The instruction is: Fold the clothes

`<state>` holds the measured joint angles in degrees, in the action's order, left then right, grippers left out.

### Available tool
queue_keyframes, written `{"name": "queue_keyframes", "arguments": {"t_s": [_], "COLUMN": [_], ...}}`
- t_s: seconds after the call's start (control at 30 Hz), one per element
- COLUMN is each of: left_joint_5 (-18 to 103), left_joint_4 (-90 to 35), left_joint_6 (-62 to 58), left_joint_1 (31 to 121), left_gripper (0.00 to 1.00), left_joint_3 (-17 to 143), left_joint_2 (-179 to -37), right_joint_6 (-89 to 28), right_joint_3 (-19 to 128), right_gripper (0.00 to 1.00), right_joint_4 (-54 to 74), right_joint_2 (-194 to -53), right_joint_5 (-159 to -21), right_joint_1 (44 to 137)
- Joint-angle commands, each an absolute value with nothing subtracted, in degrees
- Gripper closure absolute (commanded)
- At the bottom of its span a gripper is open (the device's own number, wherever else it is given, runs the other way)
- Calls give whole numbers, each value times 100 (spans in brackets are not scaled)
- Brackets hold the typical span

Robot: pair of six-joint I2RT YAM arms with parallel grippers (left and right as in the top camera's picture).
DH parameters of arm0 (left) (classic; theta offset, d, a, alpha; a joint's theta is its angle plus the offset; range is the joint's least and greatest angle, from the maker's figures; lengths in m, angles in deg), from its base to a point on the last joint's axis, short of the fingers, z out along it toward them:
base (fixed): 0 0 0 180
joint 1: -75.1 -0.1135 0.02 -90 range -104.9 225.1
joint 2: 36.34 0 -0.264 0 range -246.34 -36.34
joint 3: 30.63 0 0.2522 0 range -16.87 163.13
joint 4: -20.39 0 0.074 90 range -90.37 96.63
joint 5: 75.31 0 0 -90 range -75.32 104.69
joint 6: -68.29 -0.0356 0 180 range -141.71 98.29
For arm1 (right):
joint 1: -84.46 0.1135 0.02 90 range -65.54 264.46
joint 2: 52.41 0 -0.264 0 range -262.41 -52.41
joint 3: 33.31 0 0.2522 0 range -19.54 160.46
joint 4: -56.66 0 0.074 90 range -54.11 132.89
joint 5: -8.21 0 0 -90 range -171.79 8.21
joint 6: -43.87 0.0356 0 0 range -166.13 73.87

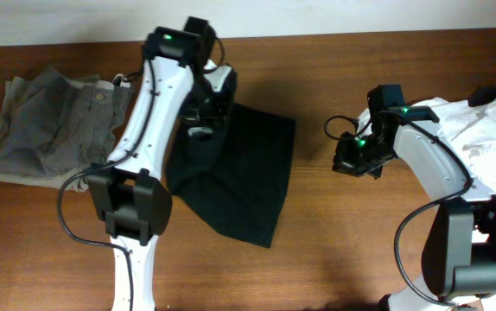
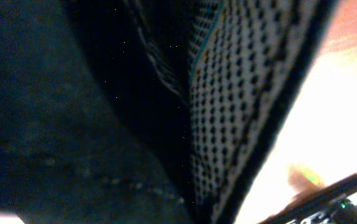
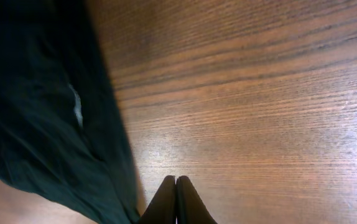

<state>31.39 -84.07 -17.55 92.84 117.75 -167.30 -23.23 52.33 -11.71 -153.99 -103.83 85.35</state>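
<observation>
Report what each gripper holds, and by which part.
The left gripper is shut on the black shorts at their top-left edge in the overhead view, where mesh lining shows. The right gripper is shut on nothing, above the table.

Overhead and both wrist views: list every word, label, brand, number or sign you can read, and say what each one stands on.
No readable text in any view.
black shorts: the right wrist view shows a small pale patch that may be a tag, but it is too blurred to read.
grey-khaki shorts: no print or label visible.
white shirt: no print or label visible.
</observation>
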Motion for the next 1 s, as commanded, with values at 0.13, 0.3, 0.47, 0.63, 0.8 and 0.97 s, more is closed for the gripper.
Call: {"name": "queue_keyframes", "arguments": {"t_s": [0.13,0.3,0.47,0.63,0.8,0.97], "left_joint_5": [3240,3225,3288,3640,3456,2986], "left_joint_4": [-8343,-8555,-9001,-9010,-9010,-8916], "left_joint_6": [-1399,-1499,-1768,-1831,-1825,-1420], "left_joint_1": [9769,9721,9662,9885,10641,11022], "left_gripper": [100,100,100,100,100,82], "left_joint_3": [11740,11743,11799,11843,11817,11308], "left_joint_2": [-16786,-16784,-16780,-16633,-16664,-16668], "right_joint_6": [-2155,-2006,-1558,-1556,-1556,-1558], "right_joint_3": [5157,5148,5148,5148,5148,5148], "right_gripper": [96,96,96,96,96,96], "right_joint_4": [-859,-234,332,324,321,324], "right_joint_2": [-16018,-16546,-17062,-17106,-17106,-17106], "right_joint_5": [-10300,-10877,-11057,-11048,-11048,-11046], "right_joint_1": [8891,9029,9169,9166,9158,9158]}}
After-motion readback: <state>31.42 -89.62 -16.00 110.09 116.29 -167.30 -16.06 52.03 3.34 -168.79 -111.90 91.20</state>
